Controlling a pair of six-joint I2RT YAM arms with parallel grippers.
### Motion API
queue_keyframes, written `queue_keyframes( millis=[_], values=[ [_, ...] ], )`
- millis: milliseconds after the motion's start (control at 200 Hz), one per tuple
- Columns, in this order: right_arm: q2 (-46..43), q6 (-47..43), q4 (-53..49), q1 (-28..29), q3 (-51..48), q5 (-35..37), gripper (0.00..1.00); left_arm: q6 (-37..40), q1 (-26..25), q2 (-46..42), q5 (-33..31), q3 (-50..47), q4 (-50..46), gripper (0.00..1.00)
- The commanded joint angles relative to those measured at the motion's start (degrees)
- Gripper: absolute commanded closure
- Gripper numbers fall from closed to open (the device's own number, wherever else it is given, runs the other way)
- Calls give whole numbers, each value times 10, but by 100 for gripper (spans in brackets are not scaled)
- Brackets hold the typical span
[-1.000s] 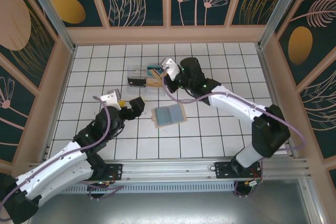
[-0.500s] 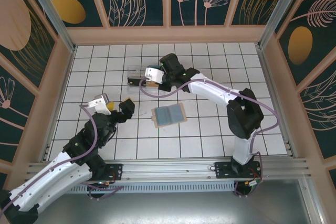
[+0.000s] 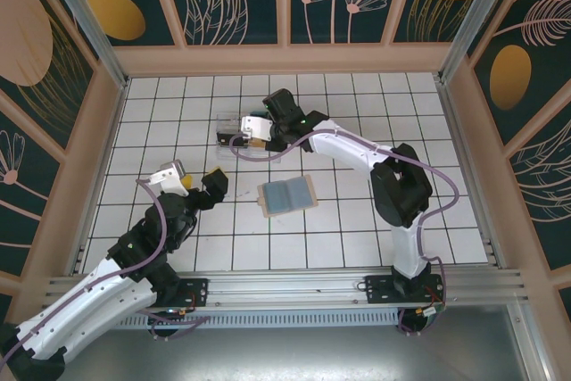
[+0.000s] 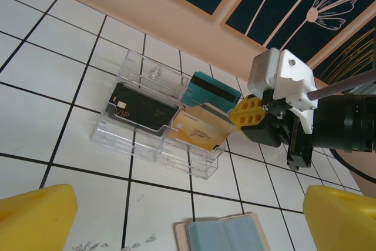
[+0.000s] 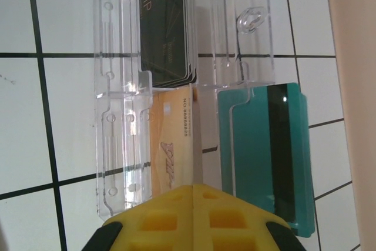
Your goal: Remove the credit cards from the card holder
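Your top external view looks down from high behind the near edge over the whole tiled table (image 3: 357, 238), your left wrist view faces low across it toward the clear tray (image 4: 154, 76), and your right wrist view hangs close above that same tray.

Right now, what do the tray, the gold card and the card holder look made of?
Tray: clear rigid glossy plastic; tiles show through. Gold card: thin plastic, probably, with satin sheen and printed numbers. Card holder: matte tan rim, grey-blue pockets; leather or faux leather, can't tell.
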Motion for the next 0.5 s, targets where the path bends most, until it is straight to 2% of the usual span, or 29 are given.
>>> queue_keyframes(
  millis=[0,490],
  values=[
    [13,-11,-17,6,17,4,100,12,2,-3,-11,-3,-5,1],
    [41,0,-15,6,16,5,100,13,2,-5,-10,-8,-2,1]
  ],
)
